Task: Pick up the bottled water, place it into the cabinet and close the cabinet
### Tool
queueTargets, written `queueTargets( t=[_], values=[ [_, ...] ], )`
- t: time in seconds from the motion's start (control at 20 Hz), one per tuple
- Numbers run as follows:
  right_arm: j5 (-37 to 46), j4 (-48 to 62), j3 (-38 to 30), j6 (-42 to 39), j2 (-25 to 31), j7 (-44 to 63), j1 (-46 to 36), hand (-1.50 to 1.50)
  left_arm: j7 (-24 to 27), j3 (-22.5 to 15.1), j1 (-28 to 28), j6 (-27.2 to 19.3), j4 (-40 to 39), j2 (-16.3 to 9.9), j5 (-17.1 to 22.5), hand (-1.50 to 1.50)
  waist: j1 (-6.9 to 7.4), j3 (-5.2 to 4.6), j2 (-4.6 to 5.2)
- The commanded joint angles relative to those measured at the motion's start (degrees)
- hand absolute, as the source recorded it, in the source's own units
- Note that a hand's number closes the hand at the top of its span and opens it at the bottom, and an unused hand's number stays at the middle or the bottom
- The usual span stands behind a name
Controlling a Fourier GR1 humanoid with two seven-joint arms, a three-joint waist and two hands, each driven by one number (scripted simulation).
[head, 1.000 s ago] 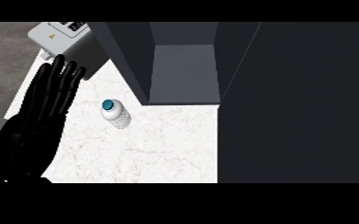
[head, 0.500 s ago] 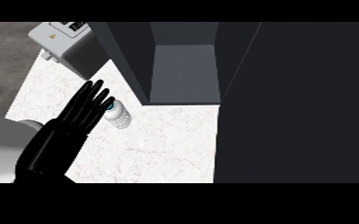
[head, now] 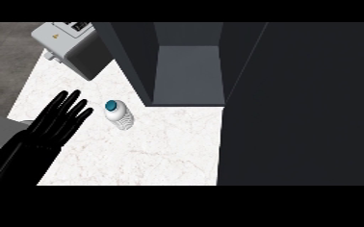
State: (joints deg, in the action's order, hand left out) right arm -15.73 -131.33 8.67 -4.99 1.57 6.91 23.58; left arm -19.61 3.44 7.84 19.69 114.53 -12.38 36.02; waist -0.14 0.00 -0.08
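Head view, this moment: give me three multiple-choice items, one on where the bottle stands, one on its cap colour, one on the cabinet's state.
1. Where is the bottled water?
A. Inside the cabinet
B. On the counter, left of the cabinet's opening
C. In the left hand

2. What colour is the bottle's cap?
A. Red
B. Yellow
C. Teal

3. What state is the cabinet in?
A. Open and holding nothing visible
B. Closed
C. Open with the bottle inside

Key: 1 B, the bottle stands on the white counter, with the open left hand beside it, not touching. 2 C, the cap is teal on a clear bottle. 3 A, the door is swung out and the grey interior shows bare.
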Motion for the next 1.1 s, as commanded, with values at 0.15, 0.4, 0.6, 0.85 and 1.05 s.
queueTargets(
  t=[0.15,0.4,0.6,0.85,1.05],
  values=[
    [2.0,2.4,2.2,-3.3,-1.1,-8.2,6.2,-1.50,4.3,0.2,4.2,4.3,-0.9,2.4,-4.3,-1.50,-0.04,0.01,-0.02],
    [2.0,0.1,3.0,-4.1,-0.3,-7.2,7.3,-1.50,5.1,5.6,4.7,8.6,-2.9,0.5,0.8,-1.50,-0.01,-0.01,-0.01],
    [4.9,-0.7,5.6,-3.7,-1.1,-9.0,10.5,-1.50,6.4,4.5,3.1,6.6,-4.6,2.9,-3.8,-1.50,-0.08,0.00,-0.01],
    [5.1,-0.7,5.4,-4.0,-0.2,-8.5,9.3,-1.50,12.2,10.6,-3.4,11.4,-19.2,0.1,-4.5,-1.50,-0.28,-0.02,0.07],
    [3.9,4.4,3.7,-5.0,-0.1,-11.8,9.0,-1.50,14.2,8.9,-2.9,11.1,-18.7,1.8,-9.4,-1.50,-0.10,0.00,0.04]
  ],
)
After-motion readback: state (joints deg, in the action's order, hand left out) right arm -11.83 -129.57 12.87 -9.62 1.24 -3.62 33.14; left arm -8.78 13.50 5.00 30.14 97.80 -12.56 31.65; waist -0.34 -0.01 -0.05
